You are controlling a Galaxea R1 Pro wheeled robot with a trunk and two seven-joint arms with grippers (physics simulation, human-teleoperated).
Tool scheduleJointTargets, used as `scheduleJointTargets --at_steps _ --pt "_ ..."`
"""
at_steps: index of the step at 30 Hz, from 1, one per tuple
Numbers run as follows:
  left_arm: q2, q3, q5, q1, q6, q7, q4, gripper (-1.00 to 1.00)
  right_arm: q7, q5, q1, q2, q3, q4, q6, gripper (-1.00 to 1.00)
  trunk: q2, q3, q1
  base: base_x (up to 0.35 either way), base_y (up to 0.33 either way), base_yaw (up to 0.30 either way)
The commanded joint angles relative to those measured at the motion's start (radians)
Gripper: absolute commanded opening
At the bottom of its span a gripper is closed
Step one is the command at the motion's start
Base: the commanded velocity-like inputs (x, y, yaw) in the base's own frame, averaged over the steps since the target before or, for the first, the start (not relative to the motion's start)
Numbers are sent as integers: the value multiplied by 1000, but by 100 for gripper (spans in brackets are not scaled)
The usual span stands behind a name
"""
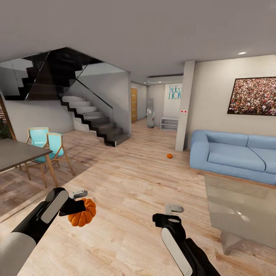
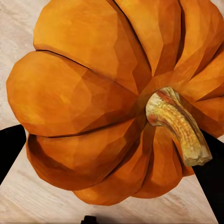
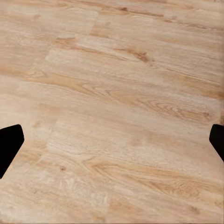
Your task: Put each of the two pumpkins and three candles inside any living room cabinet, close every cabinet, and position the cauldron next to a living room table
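The left hand (image 1: 78, 203) was clamped on a pumpkin (image 1: 83, 213), carried above the wooden floor (image 1: 126, 184). The right hand (image 1: 172, 214) hung with fingers (image 3: 10, 147) apart over bare boards. A second pumpkin (image 1: 169, 155) lay on the floor near the blue sofa (image 1: 234, 155), beyond the glossy grey bench (image 1: 245, 209)

A home's open living area: blue sofa (image 1: 234, 155) right, staircase (image 1: 94, 119) far left, dining chairs (image 1: 48, 147) left, wood floor (image 1: 126, 184).

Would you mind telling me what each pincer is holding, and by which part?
The left pincer grips a pumpkin by its ribbed sides; the right pincer is open and empty.
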Motion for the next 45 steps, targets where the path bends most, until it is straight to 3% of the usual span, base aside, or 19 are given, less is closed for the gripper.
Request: scheduleJointTargets --at_steps 1,6,9,17,32,45 --pt "1 -4 10 -1 1 12 -1 -100 -5 -6 -1 -1 2 3 -12 100 6 2 -4 -18 0 0" --pt "0 -4 10 -1 1 14 7 -100 2 3 -1 -1 20 13 -35 100 41 17 -23 -7 0 0" --pt "-3 -4 9 -5 1 15 53 -100 3 4 -1 -2 38 14 -53 100 62 27 -35 -2 0 0" --pt "-4 -5 10 -19 1 15 94 -100 3 6 -1 -2 52 15 -97 100 62 27 -35 59 0 0" --pt "-1 -6 9 -21 1 12 99 -100 2 6 -1 -2 62 15 -102 100 62 27 -35 296 126 -1" --pt "1 -6 9 -21 1 12 99 -100 3 5 -1 -2 63 15 -102 100 62 39 -35 291 211 -182"
